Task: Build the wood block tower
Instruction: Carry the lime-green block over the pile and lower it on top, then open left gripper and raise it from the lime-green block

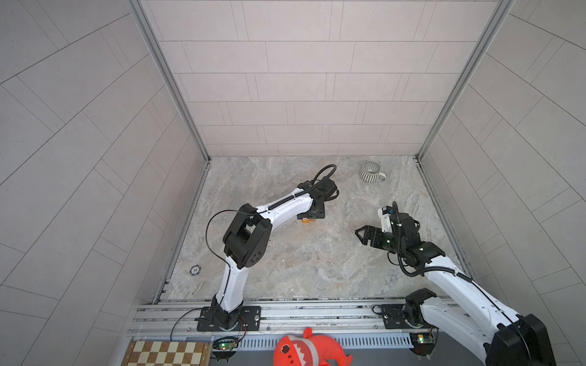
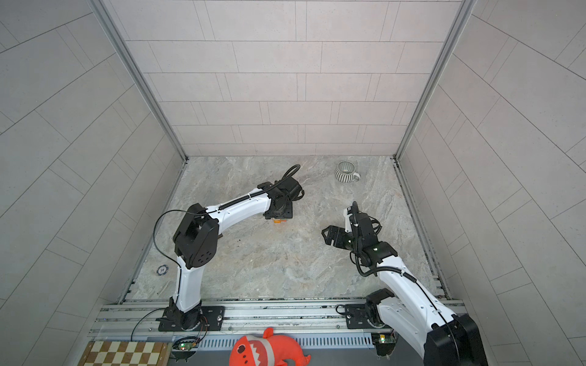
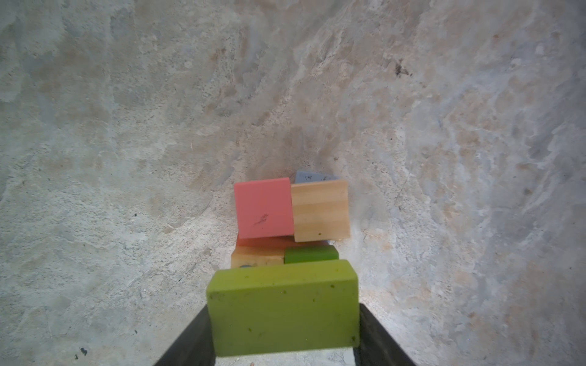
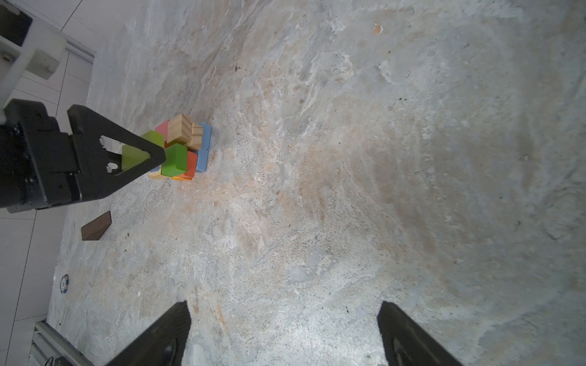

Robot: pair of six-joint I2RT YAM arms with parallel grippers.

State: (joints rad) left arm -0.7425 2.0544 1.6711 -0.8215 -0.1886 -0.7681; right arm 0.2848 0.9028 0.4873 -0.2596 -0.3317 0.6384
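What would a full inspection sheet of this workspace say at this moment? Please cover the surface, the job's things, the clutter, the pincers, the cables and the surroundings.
Surface: marbled tabletop, a few dark specks, no spill seen.
Job's things: block stack of pink, tan, green, orange and blue pieces; light green block held close by the stack, contact unclear; dark brown block lying flat, apart from the stack.
Clutter: striped mug near the back; poker chip near the left edge.
Pincers: left pincer shut on the light green block; right pincer open, holding nothing.
Cables: left arm cable and right arm cable loop off the arms, away from the blocks.
Surroundings: tiled walls; red plush toy and chessboard in front of the rail.
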